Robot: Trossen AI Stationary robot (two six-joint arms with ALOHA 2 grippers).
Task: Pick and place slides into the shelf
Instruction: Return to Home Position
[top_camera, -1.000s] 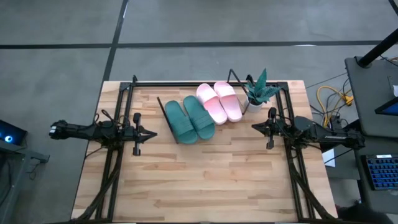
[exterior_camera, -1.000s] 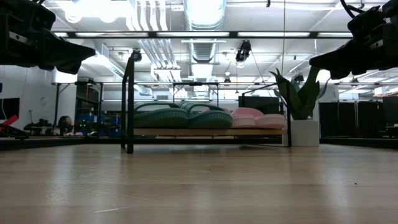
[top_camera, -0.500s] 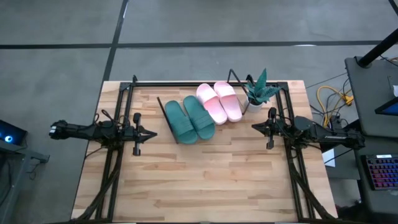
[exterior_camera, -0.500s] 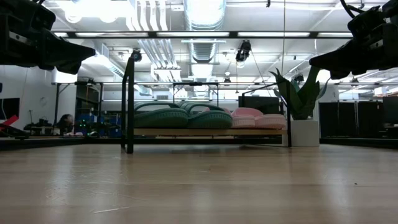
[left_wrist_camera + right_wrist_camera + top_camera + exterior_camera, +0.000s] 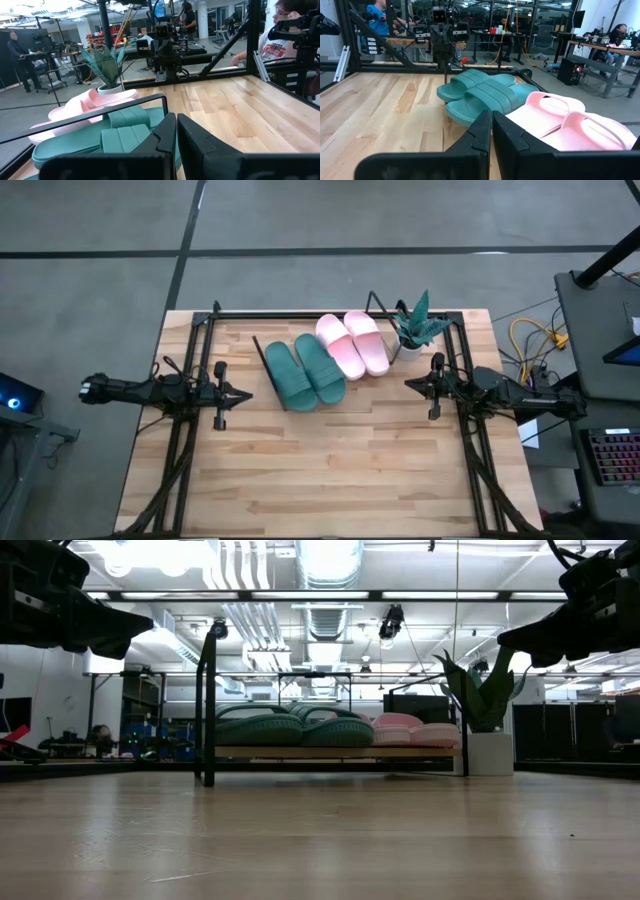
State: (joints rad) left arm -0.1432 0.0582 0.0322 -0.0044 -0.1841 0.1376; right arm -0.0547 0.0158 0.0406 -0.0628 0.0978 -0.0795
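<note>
Slides were in neither gripper. The left gripper (image 5: 243,394) hung above the table's left side with its two fingers drawn together on nothing, only a thin seam showing between them in the left wrist view (image 5: 176,119). The right gripper (image 5: 409,385) mirrored it on the right side, fingers likewise pressed together and empty (image 5: 491,115). In the low view both sat well above the tabletop, touching nothing. They pointed at each other across the table (image 5: 330,480), each well apart from the footwear. I judged this a rest pose, chosen so that nothing could be knocked off the board.

Between the two grippers, toward the far edge, stood the shelf (image 5: 440,752), its light board carried on a black wire frame. All four slides lay on it in one row. The green pair (image 5: 305,370) lay side by side nearer the left arm, and the pink pair (image 5: 352,344) just beside it nearer the right arm, filling the width. That tight side-by-side packing seemed to be what let four fit. A potted plant (image 5: 418,326) stood just beyond the pink pair at the shelf's right end. With no sandal on the bare table, the placing looked complete.
</note>
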